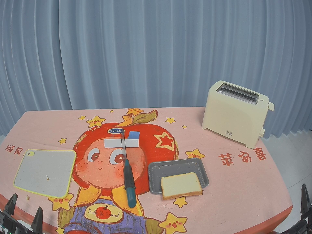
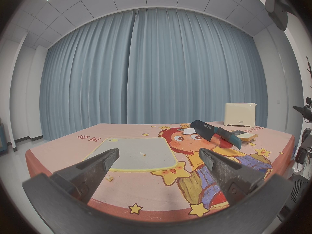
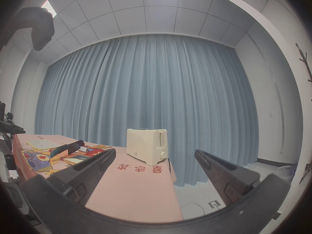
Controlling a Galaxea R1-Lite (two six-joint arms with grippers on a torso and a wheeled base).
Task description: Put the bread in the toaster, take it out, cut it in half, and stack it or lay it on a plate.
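Head view: toaster (image 1: 235,114) upright at right of centre, slots seemingly empty; cutting board (image 1: 44,173) at lower left; grey plate (image 1: 172,171) lower centre, bread (image 1: 181,186) across its lower rim; knife (image 1: 127,171) just left. Left gripper (image 2: 158,151), right gripper (image 3: 154,152): spread wide, holding nothing

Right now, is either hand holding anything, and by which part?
Nothing is held. The left hand and right hand are both open and empty. The bread lies partly on the tray, and the knife is ungripped.
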